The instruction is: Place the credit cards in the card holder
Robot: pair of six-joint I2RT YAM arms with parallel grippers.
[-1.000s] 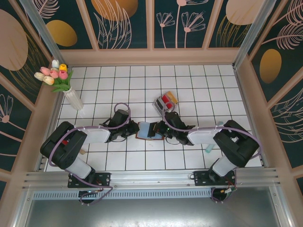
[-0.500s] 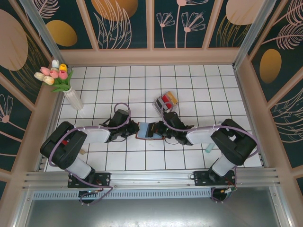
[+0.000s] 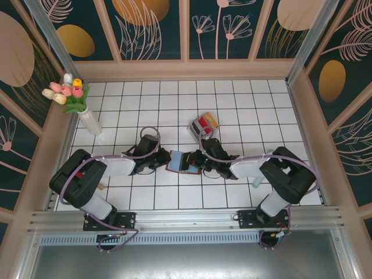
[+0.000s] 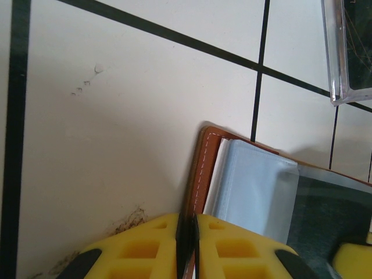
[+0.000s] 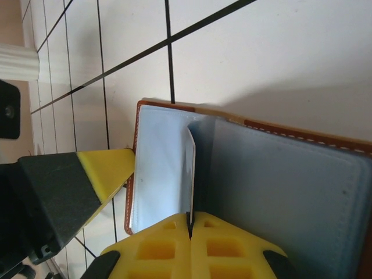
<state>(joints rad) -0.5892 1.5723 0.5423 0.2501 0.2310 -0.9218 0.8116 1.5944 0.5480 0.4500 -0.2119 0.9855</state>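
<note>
Care matters now. The small brown leather folding wallet point(image 3: 181, 160) lies open. The left gripper point(image 4: 187, 244) pinches its left edge; the right gripper point(image 5: 190, 226) pinches a thin pale sheet point(image 5: 189, 168) inside it. Hold still, lift the sheet slowly. The coloured plastic cards point(image 3: 206, 122) wait just beyond the wallet.

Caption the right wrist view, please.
Right gripper shut on a thin pale leaf inside the open card holder.

L gripper point(image 4: 187, 247) bottom ctr, yellow jaws pinched on brown edge of card holder point(image 4: 203, 168). Pale sleeves point(image 4: 256, 186) lower right, clear tray point(image 4: 340, 58) upper right, tiled worktop point(image 4: 116, 133).
</note>
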